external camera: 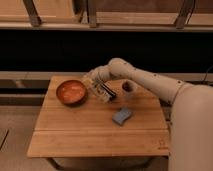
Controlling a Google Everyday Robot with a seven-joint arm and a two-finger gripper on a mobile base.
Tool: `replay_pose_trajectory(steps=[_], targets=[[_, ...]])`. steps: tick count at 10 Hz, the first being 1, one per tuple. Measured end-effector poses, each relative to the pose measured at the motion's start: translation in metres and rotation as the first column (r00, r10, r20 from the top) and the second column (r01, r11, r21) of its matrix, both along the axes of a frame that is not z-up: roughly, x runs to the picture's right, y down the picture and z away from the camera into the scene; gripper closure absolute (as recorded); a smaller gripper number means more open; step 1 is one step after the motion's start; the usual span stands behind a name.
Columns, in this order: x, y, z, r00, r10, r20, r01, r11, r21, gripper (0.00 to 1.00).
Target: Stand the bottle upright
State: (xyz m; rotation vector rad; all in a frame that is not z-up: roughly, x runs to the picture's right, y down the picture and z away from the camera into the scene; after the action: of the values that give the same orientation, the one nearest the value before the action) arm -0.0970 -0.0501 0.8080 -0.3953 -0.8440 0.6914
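My gripper (96,83) hangs well above the wooden table (90,135), just right of the orange bowl (71,92), at the end of the white arm that reaches in from the right. It is shut, and I cannot make out anything held in it. The small cream-white bottle (101,95) shows directly beneath and in front of the gripper, partly hidden by it; I cannot tell whether it lies flat or is tilted. A black oblong bar (109,91) lies slantwise right beside the bottle.
A blue-grey pad (122,116) lies on the table in front of the bar. A small pale cup with a dark inside stands in front of the forearm. The robot's white body (192,130) fills the right side. Dark shelving runs behind the table.
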Motion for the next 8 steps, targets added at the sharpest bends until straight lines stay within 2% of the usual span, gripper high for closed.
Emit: replay_pose_trajectory(steps=[1,2,3,4,5,6,7,8], targets=[[0.019,0.003,-0.009,0.998,0.046,0.038,-0.049,0.9956,0.080,1.00],[0.028,0.009,-0.016,0.996,0.062,0.069,-0.071,0.9872,0.143,1.00],[0.039,0.016,-0.026,0.992,0.067,0.108,-0.090,0.9696,0.228,1.00],[0.046,0.029,-0.035,0.988,0.047,0.144,-0.091,0.9443,0.316,1.00],[0.050,0.037,-0.040,0.985,0.023,0.170,-0.087,0.9216,0.378,1.00],[0.051,0.051,-0.045,0.978,-0.020,0.208,-0.077,0.8902,0.449,1.00],[0.047,0.069,-0.046,0.964,-0.076,0.255,-0.067,0.8588,0.508,1.00],[0.040,0.085,-0.042,0.946,-0.123,0.300,-0.060,0.8434,0.534,1.00]])
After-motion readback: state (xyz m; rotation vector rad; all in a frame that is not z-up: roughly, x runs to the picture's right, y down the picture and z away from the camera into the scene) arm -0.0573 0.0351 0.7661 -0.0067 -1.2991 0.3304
